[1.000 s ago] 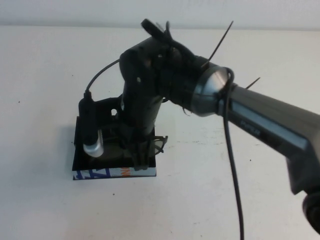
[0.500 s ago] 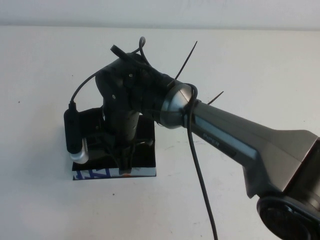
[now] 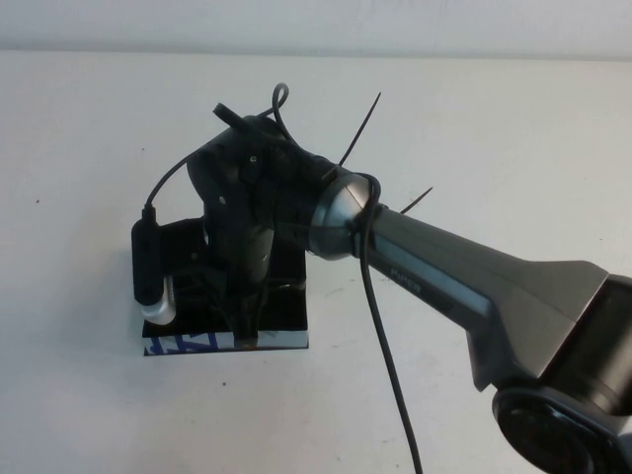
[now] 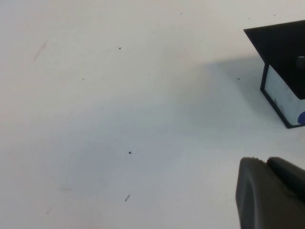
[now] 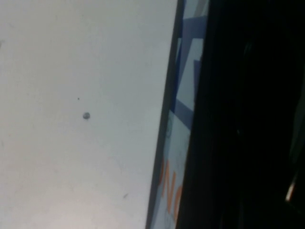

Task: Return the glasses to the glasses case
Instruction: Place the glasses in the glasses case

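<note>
— Where are the glasses?
— Hard to make out; the right gripper [image 3: 245, 314] is down on the black case [image 3: 286, 296] on the white table [image 3: 89, 148], covering them.
— Its fingers?
— Can't tell. The left gripper [image 4: 269, 191] hovers near the case's corner; can't tell either.

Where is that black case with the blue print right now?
In the high view the glasses case lies on the white table, left of centre, directly under the right gripper. The left gripper hovers nearby, off it.

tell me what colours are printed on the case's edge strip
Blue and orange print on a white strip of the black glasses case, clearest in the right wrist view.
</note>
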`<move>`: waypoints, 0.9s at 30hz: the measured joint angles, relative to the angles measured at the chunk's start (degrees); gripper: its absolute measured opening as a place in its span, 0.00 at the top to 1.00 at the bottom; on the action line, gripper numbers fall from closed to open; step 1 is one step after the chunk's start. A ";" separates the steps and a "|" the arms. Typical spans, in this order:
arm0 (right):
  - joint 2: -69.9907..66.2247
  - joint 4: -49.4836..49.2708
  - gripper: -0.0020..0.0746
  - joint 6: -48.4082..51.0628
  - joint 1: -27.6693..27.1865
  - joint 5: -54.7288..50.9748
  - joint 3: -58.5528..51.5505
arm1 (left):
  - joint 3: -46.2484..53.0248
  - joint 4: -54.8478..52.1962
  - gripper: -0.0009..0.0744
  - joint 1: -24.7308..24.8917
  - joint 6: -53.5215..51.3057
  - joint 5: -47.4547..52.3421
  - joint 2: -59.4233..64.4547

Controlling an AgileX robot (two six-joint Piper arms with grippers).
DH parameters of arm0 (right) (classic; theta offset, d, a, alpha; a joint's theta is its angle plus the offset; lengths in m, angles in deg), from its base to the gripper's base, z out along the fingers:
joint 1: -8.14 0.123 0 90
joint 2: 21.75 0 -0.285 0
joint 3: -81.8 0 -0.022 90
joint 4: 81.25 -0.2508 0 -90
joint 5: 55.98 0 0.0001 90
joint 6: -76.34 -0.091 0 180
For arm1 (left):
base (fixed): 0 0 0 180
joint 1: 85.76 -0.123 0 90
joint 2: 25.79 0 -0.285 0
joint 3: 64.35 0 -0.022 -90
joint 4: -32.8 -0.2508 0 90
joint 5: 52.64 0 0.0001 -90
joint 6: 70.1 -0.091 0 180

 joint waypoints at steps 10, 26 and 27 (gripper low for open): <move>-0.46 -0.11 0.88 -0.76 0.00 0.00 0.58 | 0.00 0.00 0.99 0.00 0.00 0.00 0.00; -0.54 -0.58 0.88 -3.56 0.00 -0.20 4.45 | 0.00 0.00 0.99 0.00 0.00 0.00 0.00; -0.59 -0.58 0.88 -3.91 0.00 -0.20 4.43 | 0.00 0.00 0.99 0.00 0.00 0.00 0.00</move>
